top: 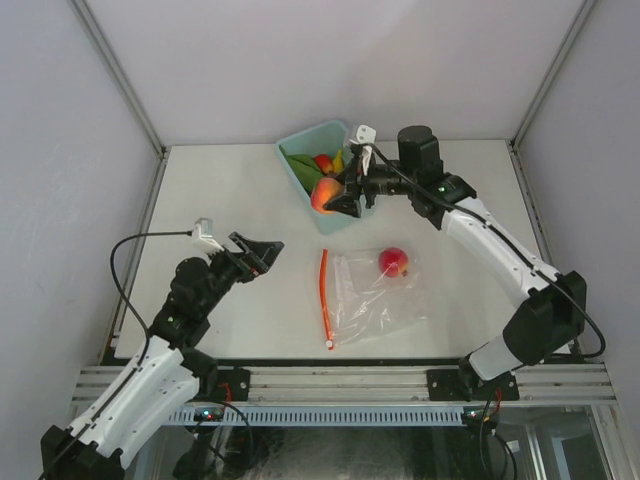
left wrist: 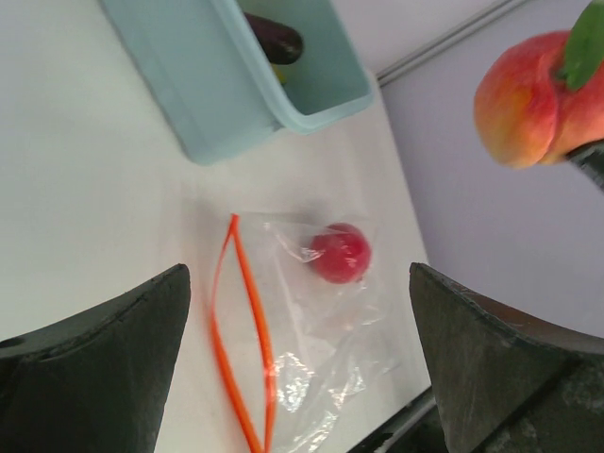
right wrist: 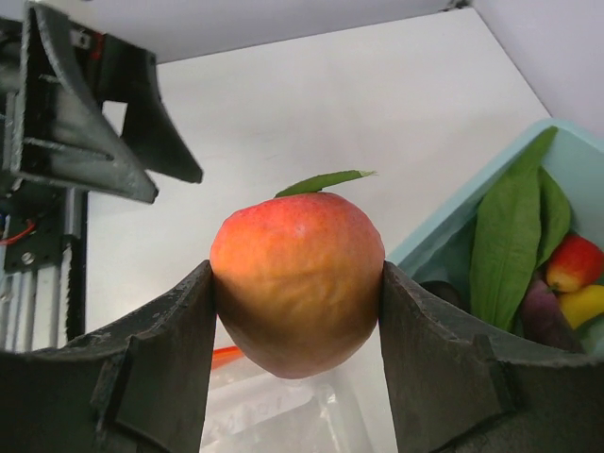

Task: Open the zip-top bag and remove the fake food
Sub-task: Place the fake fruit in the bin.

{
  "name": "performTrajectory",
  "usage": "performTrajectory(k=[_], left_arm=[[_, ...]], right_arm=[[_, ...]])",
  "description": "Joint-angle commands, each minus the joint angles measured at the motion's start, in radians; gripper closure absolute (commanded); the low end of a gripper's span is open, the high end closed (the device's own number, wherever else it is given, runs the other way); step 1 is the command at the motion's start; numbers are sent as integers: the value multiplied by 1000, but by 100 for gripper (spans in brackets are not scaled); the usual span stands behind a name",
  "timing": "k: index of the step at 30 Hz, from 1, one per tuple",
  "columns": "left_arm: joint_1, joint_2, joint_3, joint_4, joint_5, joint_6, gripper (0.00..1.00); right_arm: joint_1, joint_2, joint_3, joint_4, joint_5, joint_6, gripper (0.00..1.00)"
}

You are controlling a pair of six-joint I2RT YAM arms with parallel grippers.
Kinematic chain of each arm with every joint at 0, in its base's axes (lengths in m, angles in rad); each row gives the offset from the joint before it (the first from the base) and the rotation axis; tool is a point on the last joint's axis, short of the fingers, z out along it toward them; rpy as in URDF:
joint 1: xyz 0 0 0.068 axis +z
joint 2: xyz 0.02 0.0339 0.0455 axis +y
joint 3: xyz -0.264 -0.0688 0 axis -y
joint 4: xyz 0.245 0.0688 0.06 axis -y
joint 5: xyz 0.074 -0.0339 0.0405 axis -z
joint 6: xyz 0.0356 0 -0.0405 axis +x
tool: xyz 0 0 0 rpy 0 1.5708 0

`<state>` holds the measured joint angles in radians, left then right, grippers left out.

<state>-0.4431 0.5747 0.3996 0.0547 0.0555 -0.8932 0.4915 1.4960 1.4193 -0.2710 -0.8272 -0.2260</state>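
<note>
The peach is pinched between the jaws of the right gripper, one finger pressed to each side. It is held in the air at the near corner of the teal bin. The bin is set close to the far edge of the worktop. A long green piece, a dark eggplant, a yellow piece and a red-and-yellow fruit are seen inside it.

The zip-top bag is laid flat nearer the front rail, right of centre and apart from the bin. Its orange zipper strip runs along the left edge, and the two tracks are parted into a narrow loop in the left wrist view. A red apple is seen inside, at the far right corner.

The jaws of the left gripper are spread wide, just left of the strip's far end. The broadest bare stretch of worktop is found on the left, bounded by the metal side rail and pale walls.
</note>
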Motion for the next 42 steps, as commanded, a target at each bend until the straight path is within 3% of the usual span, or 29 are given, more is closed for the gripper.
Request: performTrajectory(k=[1, 24, 33, 38, 42], left_arm=[[37, 27, -20, -16, 19, 85, 0], [180, 195, 14, 52, 65, 162, 0], [186, 206, -5, 76, 55, 129, 0], [190, 177, -16, 57, 40, 113, 0], [198, 144, -22, 40, 27, 114, 0]], right_arm=[[-3, 53, 89, 87, 79, 56, 89], [-1, 549, 554, 71, 408, 93, 92], [10, 692, 608, 176, 601, 98, 91], [6, 753, 625, 238, 697, 56, 84], [-5, 802, 659, 236, 735, 15, 68]])
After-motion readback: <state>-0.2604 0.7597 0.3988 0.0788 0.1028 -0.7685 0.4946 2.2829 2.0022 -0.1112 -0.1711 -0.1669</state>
